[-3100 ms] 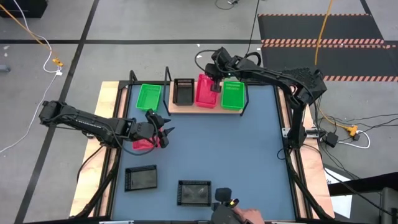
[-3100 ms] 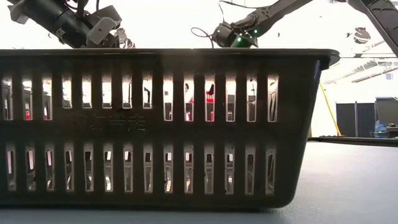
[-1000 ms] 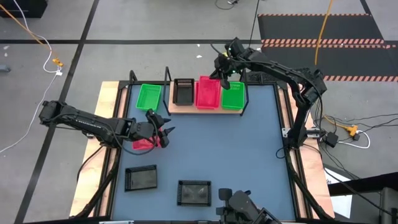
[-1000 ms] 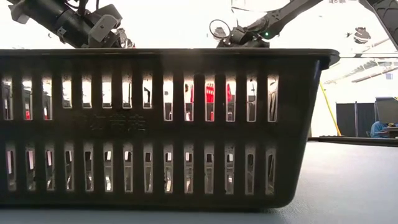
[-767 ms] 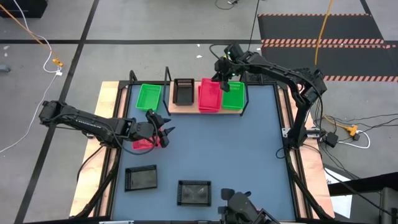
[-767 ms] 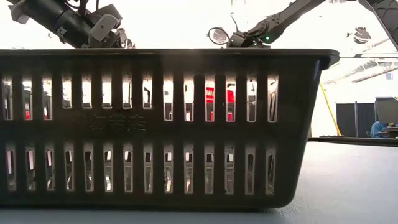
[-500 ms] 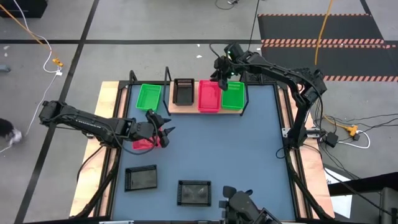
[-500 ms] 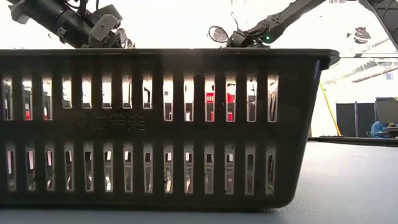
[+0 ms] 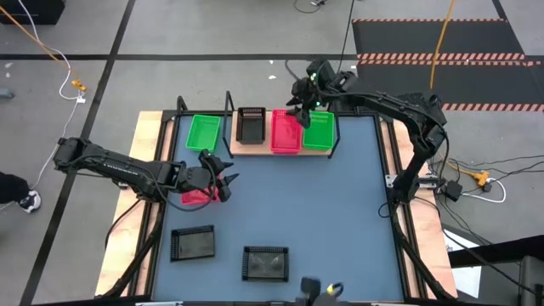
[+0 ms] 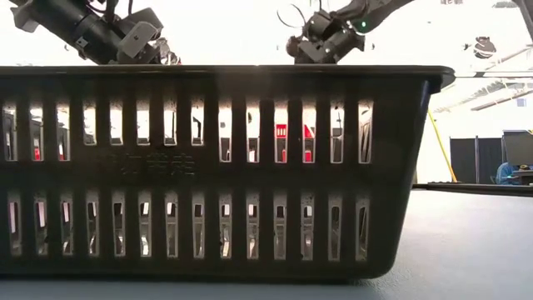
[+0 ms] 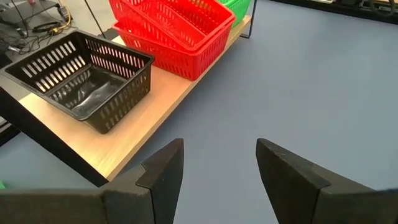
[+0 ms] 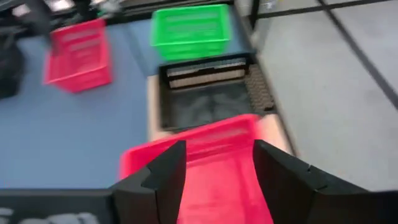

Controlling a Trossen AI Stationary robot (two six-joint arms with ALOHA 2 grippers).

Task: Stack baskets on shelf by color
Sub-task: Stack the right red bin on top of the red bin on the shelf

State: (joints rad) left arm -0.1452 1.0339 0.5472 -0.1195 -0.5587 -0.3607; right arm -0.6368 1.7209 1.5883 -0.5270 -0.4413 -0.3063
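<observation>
Nearest, two black baskets (image 9: 193, 244) sit on the counter (image 9: 340, 212). Farther on, the left gripper (image 9: 223, 185), fingers apart and empty, hovers by a pink basket (image 9: 195, 198). Beyond, the right gripper (image 9: 299, 109), fingers spread with nothing between them, hangs over the pink stack (image 9: 285, 132) on the shelf (image 9: 240, 148), between a black basket (image 9: 251, 124) and a green basket (image 9: 319, 130).

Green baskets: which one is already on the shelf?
The green basket at the shelf's right end, beside the pink-red stack. The other green basket sits on the blue tabletop left of the shelf.
</observation>
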